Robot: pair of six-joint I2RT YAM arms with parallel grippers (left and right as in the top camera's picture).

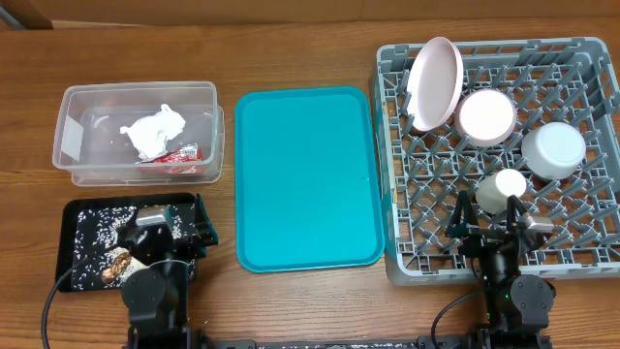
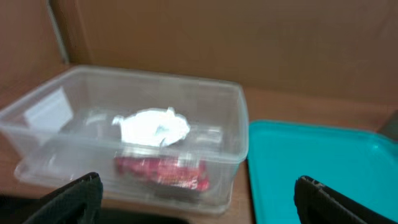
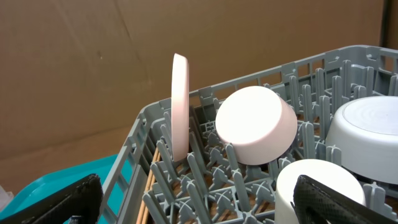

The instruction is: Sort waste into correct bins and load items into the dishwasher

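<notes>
The grey dishwasher rack (image 1: pixel 407 184) at the right holds a pink plate (image 1: pixel 434 82) on edge, a pink bowl (image 1: pixel 486 116), a white bowl (image 1: pixel 554 150) and a white cup (image 1: pixel 501 190). In the right wrist view the plate (image 3: pixel 180 106), pink bowl (image 3: pixel 256 124), white bowl (image 3: pixel 364 127) and cup (image 3: pixel 317 186) show. My right gripper (image 1: pixel 492 215) is open and empty over the rack's front edge. A clear bin (image 1: pixel 73 126) holds a crumpled white tissue (image 1: pixel 155 131) and a red wrapper (image 1: pixel 176 156). My left gripper (image 1: pixel 174 221) is open and empty over a black tray (image 1: pixel 82 218).
A teal tray (image 1: pixel 305 174) lies between bin and rack, also seen in the left wrist view (image 2: pixel 317 168). The black tray holds scattered white crumbs and a brown food scrap (image 1: pixel 118 262). The clear bin (image 2: pixel 37 118) sits just ahead of the left fingers.
</notes>
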